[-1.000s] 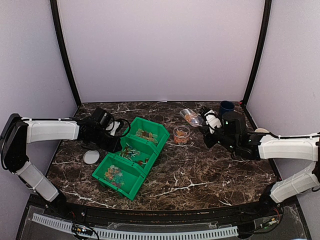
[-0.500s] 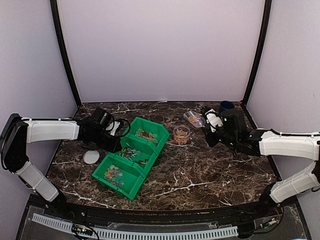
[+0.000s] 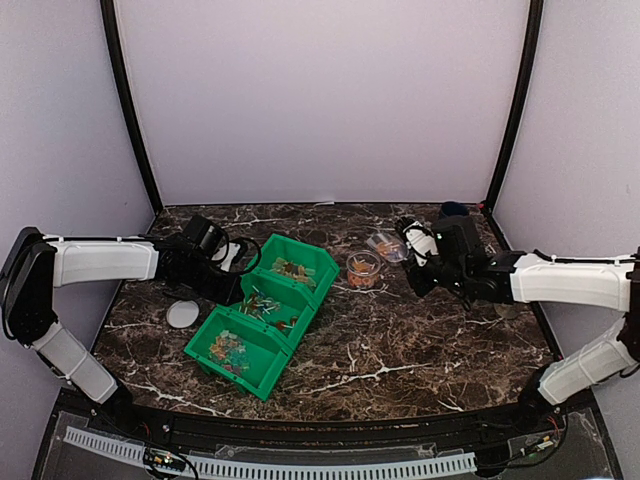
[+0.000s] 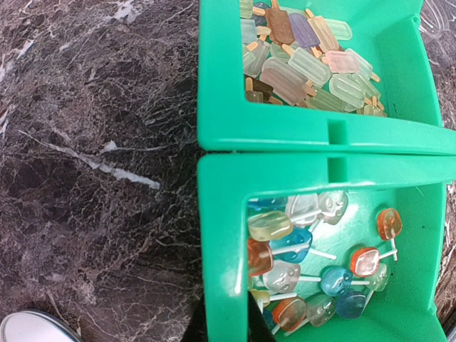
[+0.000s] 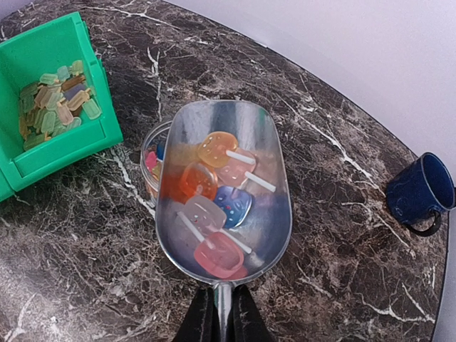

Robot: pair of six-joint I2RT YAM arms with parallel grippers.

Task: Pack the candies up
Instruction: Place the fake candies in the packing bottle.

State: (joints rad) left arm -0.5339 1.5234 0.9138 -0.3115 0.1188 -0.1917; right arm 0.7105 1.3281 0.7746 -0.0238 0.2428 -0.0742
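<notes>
Lab robot cell: plain lilac walls (image 3: 320,100), black corner posts (image 3: 130,110), marble tabletop (image 3: 400,345).

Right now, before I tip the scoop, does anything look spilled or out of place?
Nothing stands out. The right tool holds the scoop of candies near the jar; no loose candies show on the table. The bin sits upright.
</notes>
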